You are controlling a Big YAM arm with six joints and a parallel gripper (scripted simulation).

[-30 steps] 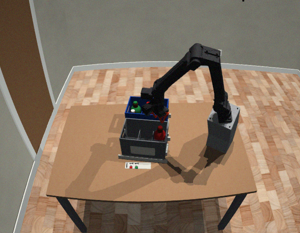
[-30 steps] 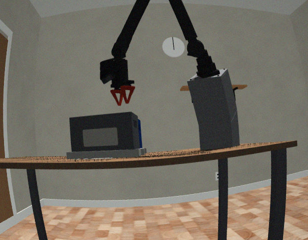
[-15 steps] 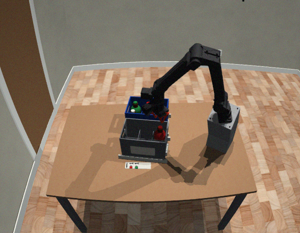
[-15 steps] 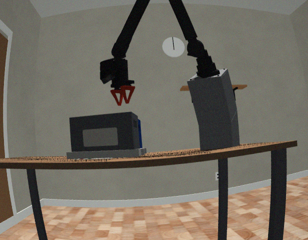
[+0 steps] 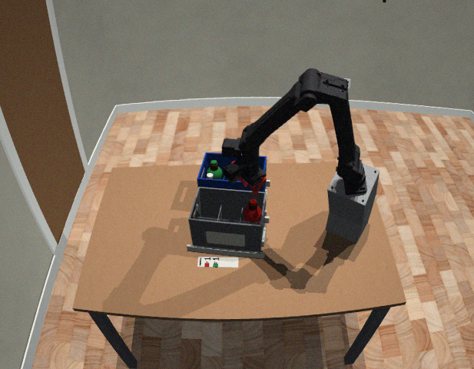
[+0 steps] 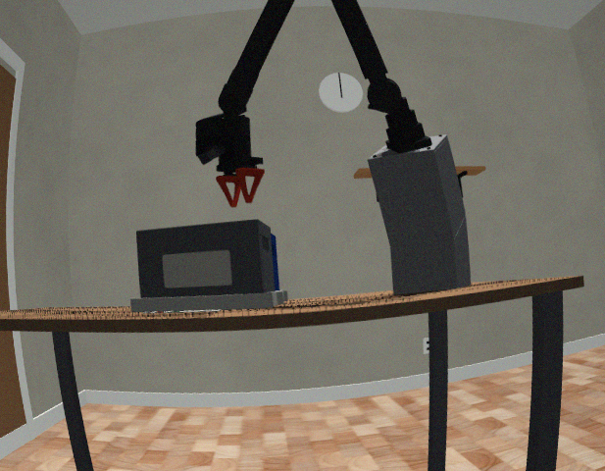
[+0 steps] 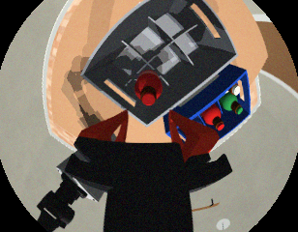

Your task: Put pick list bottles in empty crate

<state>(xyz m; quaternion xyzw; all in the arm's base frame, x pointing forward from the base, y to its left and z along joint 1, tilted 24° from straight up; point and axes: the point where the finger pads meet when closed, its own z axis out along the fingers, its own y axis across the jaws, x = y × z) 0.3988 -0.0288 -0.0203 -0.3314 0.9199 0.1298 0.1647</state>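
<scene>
Top: looking steeply down over the table (image 5: pixel 149 286). Exterior: facing the wall from about tabletop level, further off. Wrist: peering closely into the gray crate (image 5: pixel 227 238) (image 6: pixel 198 263) (image 7: pixel 188 82), apparently tilted; all three are sharing that crate.

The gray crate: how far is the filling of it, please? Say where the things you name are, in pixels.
One red bottle (image 5: pixel 252 212) (image 7: pixel 149 86) stands inside. The tool (image 5: pixel 254 186) (image 6: pixel 241 204) (image 7: pixel 148 113), open above it, holds nothing. The list (image 5: pixel 229 262) shows red 1, green 1, so the green bottle (image 5: pixel 214 171) (image 7: pixel 229 102), in the blue crate (image 5: pixel 225 183) (image 7: pixel 248 92), remains.
</scene>
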